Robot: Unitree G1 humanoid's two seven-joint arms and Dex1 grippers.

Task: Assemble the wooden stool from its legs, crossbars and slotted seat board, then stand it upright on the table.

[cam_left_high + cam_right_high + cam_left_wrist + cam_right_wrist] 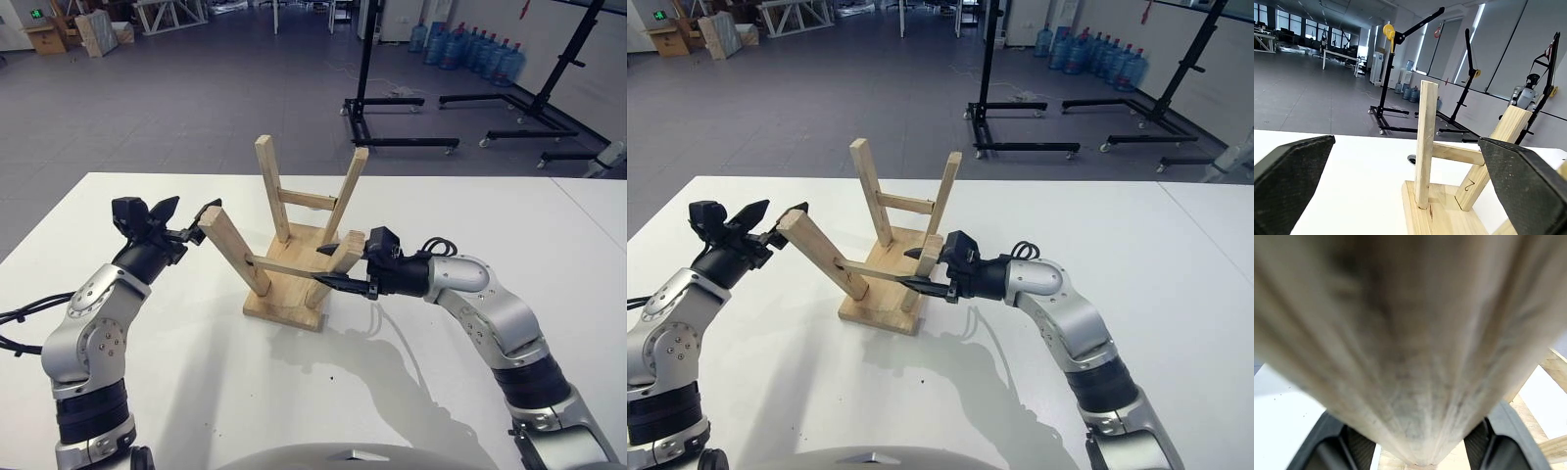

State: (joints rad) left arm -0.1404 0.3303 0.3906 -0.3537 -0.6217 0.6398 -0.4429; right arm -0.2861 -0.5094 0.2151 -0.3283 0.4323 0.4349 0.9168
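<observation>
Right gripper [341, 266]: clamped on front-right leg [349, 245]
Left gripper [194, 207]: fingers apart, beside front-left leg [235, 251]
Stool [284, 300]: upside down on table [470, 215]

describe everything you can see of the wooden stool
The stool is pale bare wood, lying upside down with its seat board flat on the white table. Two far legs stand up, joined by a far crossbar. The near left leg leans outward, tied by a thin near crossbar to the near right leg, which the right pincer grips. The open left pincer sits by the leaning leg's top.
</observation>
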